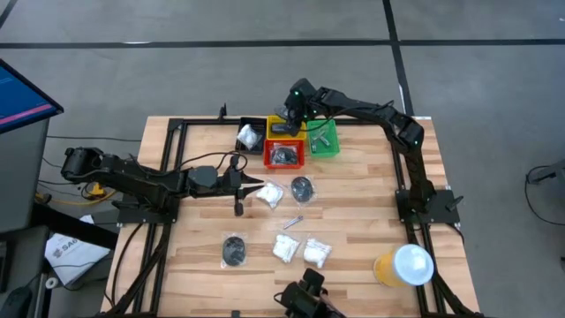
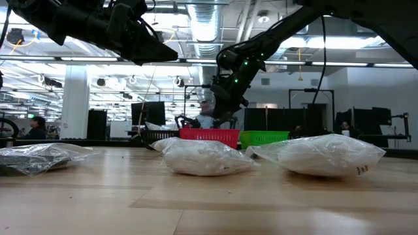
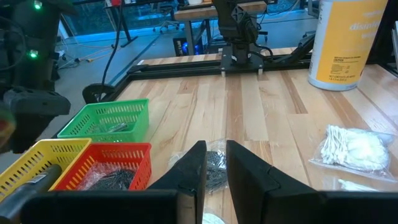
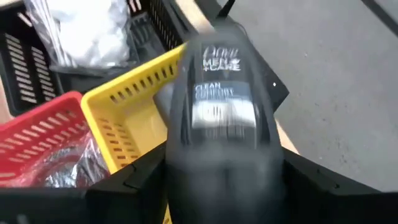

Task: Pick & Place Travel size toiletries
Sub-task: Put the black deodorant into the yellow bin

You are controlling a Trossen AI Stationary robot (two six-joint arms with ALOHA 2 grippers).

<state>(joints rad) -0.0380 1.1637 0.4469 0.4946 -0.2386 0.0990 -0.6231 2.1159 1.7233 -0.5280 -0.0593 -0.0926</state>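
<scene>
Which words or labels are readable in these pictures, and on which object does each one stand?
"MEN+CARE" and "CLEAN COMFORT", blurred, under an unclear brand word: on the black oblong piece in the right gripper, above the yellow bin.
"disinfect…", cut off: on the large orange canister; its small print is unreadable.
Dark print on a white packet: too small.

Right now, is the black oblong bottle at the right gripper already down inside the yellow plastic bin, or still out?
Still out: the black oblong bottle sits between the right gripper's fingers, above the yellow plastic bin.

Overhead and table-level cameras share the red bin (image 1: 284, 155) with both wrist cameras
</scene>
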